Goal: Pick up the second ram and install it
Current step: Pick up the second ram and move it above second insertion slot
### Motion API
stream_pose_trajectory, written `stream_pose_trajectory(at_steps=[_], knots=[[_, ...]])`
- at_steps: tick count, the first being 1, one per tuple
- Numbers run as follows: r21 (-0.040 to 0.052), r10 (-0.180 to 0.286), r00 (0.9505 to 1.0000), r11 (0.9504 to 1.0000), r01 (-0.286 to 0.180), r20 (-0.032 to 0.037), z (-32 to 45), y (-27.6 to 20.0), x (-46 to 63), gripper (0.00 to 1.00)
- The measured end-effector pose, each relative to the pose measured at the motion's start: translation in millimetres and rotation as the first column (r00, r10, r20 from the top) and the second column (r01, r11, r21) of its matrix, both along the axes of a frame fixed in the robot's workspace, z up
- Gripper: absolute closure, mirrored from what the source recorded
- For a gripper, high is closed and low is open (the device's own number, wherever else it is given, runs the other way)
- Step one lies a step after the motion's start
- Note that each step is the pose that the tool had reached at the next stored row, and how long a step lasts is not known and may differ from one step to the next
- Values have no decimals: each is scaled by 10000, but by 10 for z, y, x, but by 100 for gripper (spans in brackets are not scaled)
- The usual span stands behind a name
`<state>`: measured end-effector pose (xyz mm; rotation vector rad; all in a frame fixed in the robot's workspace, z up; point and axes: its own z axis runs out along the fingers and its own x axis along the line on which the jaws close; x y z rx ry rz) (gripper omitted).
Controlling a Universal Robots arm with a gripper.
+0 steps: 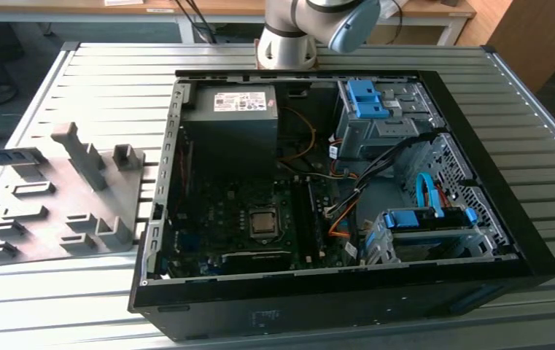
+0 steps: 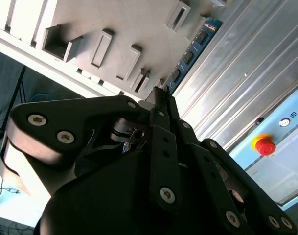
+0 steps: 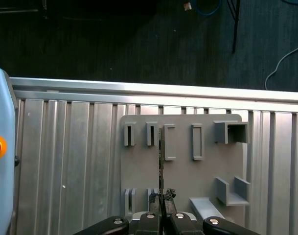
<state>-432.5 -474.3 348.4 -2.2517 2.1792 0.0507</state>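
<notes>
The gripper (image 2: 162, 98) has its black fingers closed tight on one end of the second ram (image 2: 190, 54). In the second wrist view the blue-green strip with its row of dark chips juts out past the fingertips. In the first wrist view it shows edge-on as a thin dark line. It hangs over the grey fixture plate (image 1: 53, 211) with its slotted holders and appears clear of them, so the pick-up looks done and the carry to the machine is the step in hand. In the exterior view the plate lies on the slatted table (image 1: 111, 58) at 9 o'clock from the open computer case (image 1: 355, 299). The black memory slots (image 1: 311, 211) run at 3 o'clock from the processor socket (image 1: 260, 221). Seating the strip would call for its long edge lined up along a free slot and a square push. I cannot tell which slot is free.
</notes>
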Motion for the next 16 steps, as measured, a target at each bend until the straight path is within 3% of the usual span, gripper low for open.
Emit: stream_pose_trajectory(at_steps=[6,16], knots=[[2,0,10000,10000,0,0,111,0,0,86],[9,0,10000,10000,0,0,393,0,0,86]])
